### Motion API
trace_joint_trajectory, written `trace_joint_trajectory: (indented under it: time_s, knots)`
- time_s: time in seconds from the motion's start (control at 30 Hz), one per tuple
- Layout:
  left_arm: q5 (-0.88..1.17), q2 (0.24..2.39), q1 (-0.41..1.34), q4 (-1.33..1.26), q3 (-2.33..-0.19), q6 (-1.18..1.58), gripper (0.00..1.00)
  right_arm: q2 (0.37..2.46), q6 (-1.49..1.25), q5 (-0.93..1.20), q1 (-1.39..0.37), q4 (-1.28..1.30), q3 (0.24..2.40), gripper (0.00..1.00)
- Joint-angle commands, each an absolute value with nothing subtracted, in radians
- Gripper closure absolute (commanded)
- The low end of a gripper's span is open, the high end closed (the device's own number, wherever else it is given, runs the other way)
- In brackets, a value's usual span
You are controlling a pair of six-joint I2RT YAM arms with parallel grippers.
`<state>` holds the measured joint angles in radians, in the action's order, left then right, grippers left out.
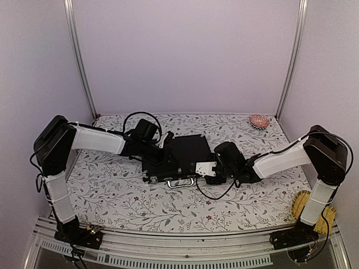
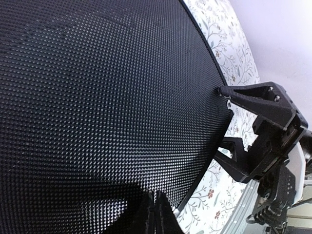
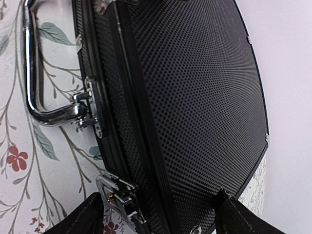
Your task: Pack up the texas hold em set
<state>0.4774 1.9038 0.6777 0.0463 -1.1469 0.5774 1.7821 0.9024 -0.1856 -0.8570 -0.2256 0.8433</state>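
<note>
A robot lab booth: plain lilac walls (image 1: 185, 56), aluminium posts (image 1: 81, 61), floral-clothed table (image 1: 129, 202).

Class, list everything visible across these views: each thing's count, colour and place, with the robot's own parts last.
tablecloth: one, white floral, under everything
briefcase: one, black, closed, centre of the cloth
handle: one, silver, briefcase's near side
latch: one clearly seen, silver, beside the handle
shell-like object: one, pink, far right corner
woven item: one, yellow, near right corner
left gripper: one, black, shut, briefcase's left side
right gripper: one, black, open, straddling briefcase's right end
</note>
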Motion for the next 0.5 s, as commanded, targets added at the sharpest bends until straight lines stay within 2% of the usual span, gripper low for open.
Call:
trace_joint_trajectory:
  time_s: [0.0, 0.1, 0.2, 0.23, 0.37, 0.47]
  knots:
    - [0.383, 1.777, 0.682, 0.132, -1.124, 0.529, 0.87, 1.717, 0.821, -0.094, -0.852, -0.035, 0.867, 0.19]
    - [0.292, 1.659, 0.687, 0.198, -1.115, 0.447, 0.68, 1.666, 0.782, -0.02, -0.852, 0.073, 0.936, 0.13]
    - [0.181, 1.564, 0.688, 0.293, -1.081, 0.373, 0.55, 1.64, 0.75, 0.033, -0.852, 0.164, 1.001, 0.11]
    - [0.147, 1.541, 0.687, 0.323, -1.065, 0.35, 0.54, 1.638, 0.739, 0.041, -0.852, 0.178, 1.022, 0.11]
    - [0.096, 1.497, 0.688, 0.425, -1.009, 0.298, 0.57, 1.666, 0.666, 0.075, -0.85, 0.204, 1.103, 0.11]
    - [0.123, 1.458, 0.699, 0.442, -0.968, 0.288, 0.71, 1.721, 0.615, 0.122, -0.841, 0.233, 1.176, 0.13]
